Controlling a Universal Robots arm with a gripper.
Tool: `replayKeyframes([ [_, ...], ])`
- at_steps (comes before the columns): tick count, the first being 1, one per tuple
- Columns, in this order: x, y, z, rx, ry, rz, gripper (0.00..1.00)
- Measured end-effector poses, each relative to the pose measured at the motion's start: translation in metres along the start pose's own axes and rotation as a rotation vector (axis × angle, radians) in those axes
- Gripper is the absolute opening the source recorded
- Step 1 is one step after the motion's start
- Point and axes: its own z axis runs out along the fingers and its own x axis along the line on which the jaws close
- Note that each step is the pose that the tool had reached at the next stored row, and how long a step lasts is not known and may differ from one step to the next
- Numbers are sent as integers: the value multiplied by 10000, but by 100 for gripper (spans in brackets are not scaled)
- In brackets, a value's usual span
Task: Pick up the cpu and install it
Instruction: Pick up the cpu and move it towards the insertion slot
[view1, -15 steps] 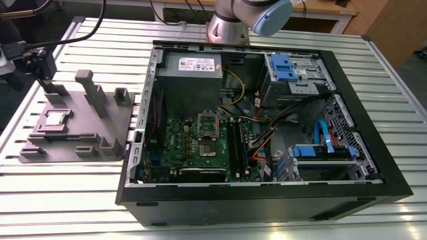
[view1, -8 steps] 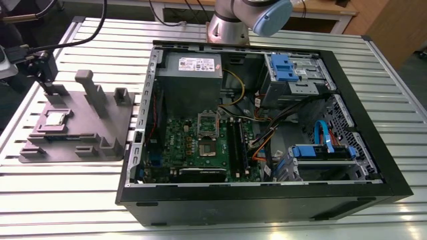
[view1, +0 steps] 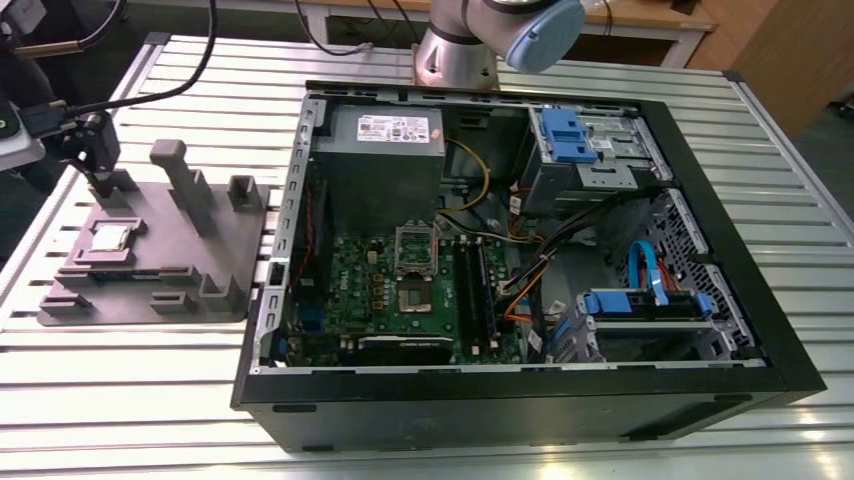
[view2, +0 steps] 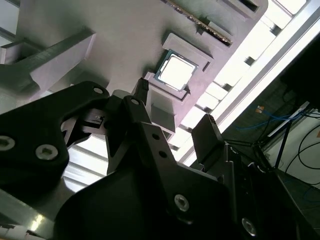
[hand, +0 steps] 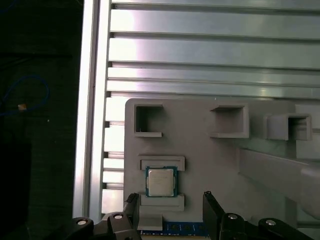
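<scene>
There is one cpu (view1: 110, 237) in sight. It lies flat, silvery top up, in a shallow nest on the single grey tray (view1: 200, 270), which sits on the slatted metal table (view1: 160, 380) at the exterior view's left. One open computer case (view1: 534, 400) takes up the middle and the exterior view's right. Its motherboard (view1: 387, 300) faces up, with one socket (view1: 416, 262) near the middle. One memory stick (hand: 172, 228), blue along its edge, lies on the tray just on the near side of the cpu. In the first wrist view I count three boxy open-sided brackets (hand: 229, 121) along the tray's far part.

The nest has a raised lip on two opposite sides of the cpu (hand: 160, 181). The other two sides run out onto bare tray, so there is room there. The tray's edge comes close to the table's side rail (hand: 92, 100), and past the rail it drops into dark. A tall post (view1: 174, 165) stands on the tray to the exterior view's right of the gripper (view1: 102, 180), apart from it.

The arm (view1: 461, 50) is rooted at the far side of the table behind the case. Its gripper is out over the far left part of the tray, pointing downward, a little farther off than the cpu. The two fingers (hand: 212, 210) are spread wide, clearly wider than the chip. In both wrist views the cpu (view2: 176, 71) sits just ahead of the gap between them, with neither finger touching it and nothing held.
</scene>
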Motion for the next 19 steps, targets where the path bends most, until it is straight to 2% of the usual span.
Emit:
replayKeyframes([
  [3, 6, -2, 26, 0, 2, 0, 62],
  [16, 5, -2, 34, 2, 0, 0, 62],
  [19, 5, -3, 58, 0, -4, -1, 62],
])
